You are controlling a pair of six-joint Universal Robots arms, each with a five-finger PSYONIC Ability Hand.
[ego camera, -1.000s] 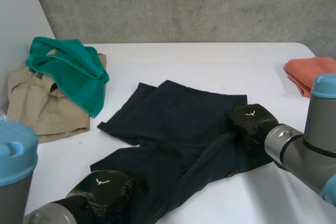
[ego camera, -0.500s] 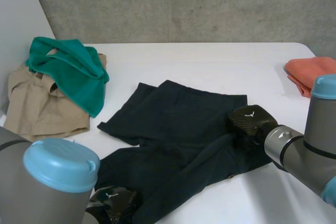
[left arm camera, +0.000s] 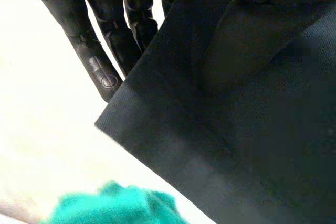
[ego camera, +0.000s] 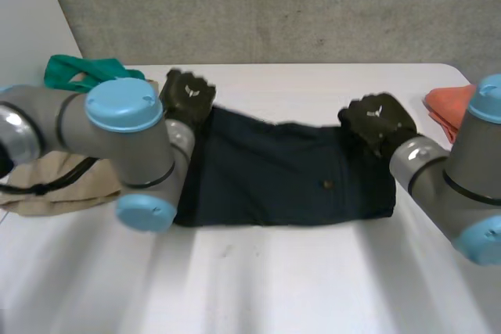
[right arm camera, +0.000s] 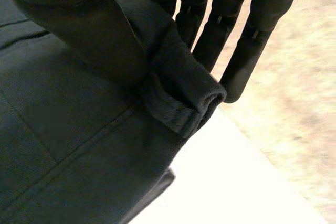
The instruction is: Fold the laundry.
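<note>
Dark garment (ego camera: 290, 181) is lying folded on the desk (ego camera: 313, 287); your left hand (ego camera: 188, 98) and right hand (ego camera: 378, 121) are pinching its far corners. Teal cloth (ego camera: 66, 72) and beige garment (ego camera: 78, 193) are waiting, far left.

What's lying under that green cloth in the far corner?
A tan garment shows just nearer than the green cloth, but the robot's left arm crosses between them, hiding where the tan piece runs underneath.
</note>
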